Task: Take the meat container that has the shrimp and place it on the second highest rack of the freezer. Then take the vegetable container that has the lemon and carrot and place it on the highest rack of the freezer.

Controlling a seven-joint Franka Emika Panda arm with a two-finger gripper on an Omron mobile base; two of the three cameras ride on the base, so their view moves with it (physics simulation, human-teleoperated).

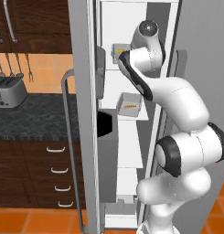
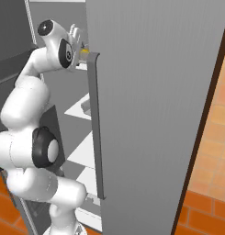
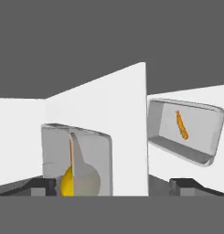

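You see the gripper [image 3: 112, 185] spread wide, holding nothing, inside the freezer [image 1: 131, 27]. The vegetable tray [image 3: 77, 160] with lemon [image 3: 67, 183] and carrot [image 3: 70, 151] sits between the fingertips [image 3: 40, 185] on the highest rack [image 1: 114, 68], toward its back. The shrimp [image 1: 128, 106] tray [image 1: 130, 104] rests one rack below [image 1: 141, 115], apart.
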